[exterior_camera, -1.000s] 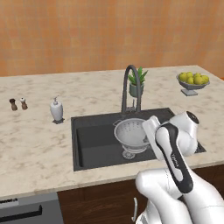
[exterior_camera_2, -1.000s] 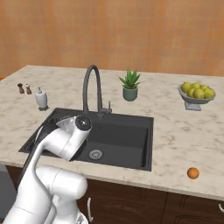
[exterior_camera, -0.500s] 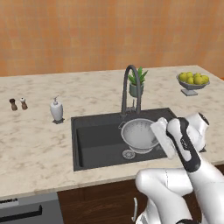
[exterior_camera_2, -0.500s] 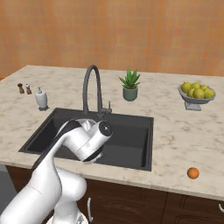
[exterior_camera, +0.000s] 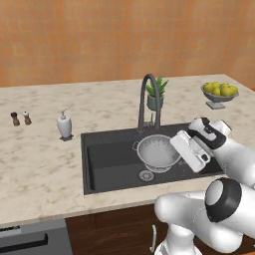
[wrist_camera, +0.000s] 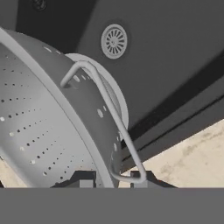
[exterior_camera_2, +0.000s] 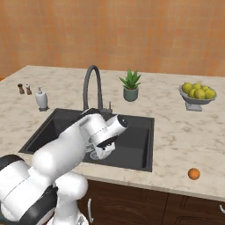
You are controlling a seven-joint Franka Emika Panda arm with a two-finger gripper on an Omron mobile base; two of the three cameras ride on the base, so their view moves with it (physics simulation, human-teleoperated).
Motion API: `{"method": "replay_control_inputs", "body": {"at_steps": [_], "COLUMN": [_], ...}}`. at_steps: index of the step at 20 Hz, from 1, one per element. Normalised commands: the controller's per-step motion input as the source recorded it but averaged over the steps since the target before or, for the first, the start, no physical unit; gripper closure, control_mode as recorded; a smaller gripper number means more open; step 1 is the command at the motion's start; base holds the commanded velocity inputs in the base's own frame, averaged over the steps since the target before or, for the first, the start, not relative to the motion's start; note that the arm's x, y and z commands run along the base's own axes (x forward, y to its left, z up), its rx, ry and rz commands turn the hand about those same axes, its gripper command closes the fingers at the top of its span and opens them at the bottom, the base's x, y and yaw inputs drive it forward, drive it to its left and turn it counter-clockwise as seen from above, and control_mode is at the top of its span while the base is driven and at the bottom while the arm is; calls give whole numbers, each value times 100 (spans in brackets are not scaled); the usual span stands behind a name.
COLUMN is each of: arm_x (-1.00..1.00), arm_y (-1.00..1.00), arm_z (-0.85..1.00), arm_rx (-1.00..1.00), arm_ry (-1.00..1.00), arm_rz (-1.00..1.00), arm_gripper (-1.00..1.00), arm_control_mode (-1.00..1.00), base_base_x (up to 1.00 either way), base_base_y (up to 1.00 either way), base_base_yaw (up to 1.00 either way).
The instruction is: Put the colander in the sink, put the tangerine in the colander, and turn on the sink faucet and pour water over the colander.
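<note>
My jaws are clenched on the rim of the colander (exterior_camera: pixel 158 152), held above the sink (exterior_camera: pixel 107 159). Releasing too high could tip it onto its side. The tangerine (exterior_camera_2: pixel 194 174) waits on the tabletop (exterior_camera_2: pixel 176 127) at four o'clock.

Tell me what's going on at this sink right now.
The robot arm's gripper is shut on the colander, pinching its rim by a side handle, and holds it over the black sink, near the drain. The tangerine sits on the counter to the right of the sink, untouched. No water runs from the faucet.
</note>
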Motion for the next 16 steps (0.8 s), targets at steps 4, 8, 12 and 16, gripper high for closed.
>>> {"method": "replay_control_inputs", "body": {"at_steps": [4,8,12,16], "arm_x": [63,44,27,34], "arm_y": [-22,-10,-2,-4], "arm_z": [-5,-22,-38,-30], "arm_rx": [2,0,0,0], "arm_ry": [14,8,1,0], "arm_rz": [17,16,14,9], "arm_gripper": [100,100,100,100], "arm_control_mode": [-100,-100,-100,-100], "base_base_x": [0,0,0,0], "base_base_y": [0,0,0,0], "base_base_yaw": [0,0,0,0]}}
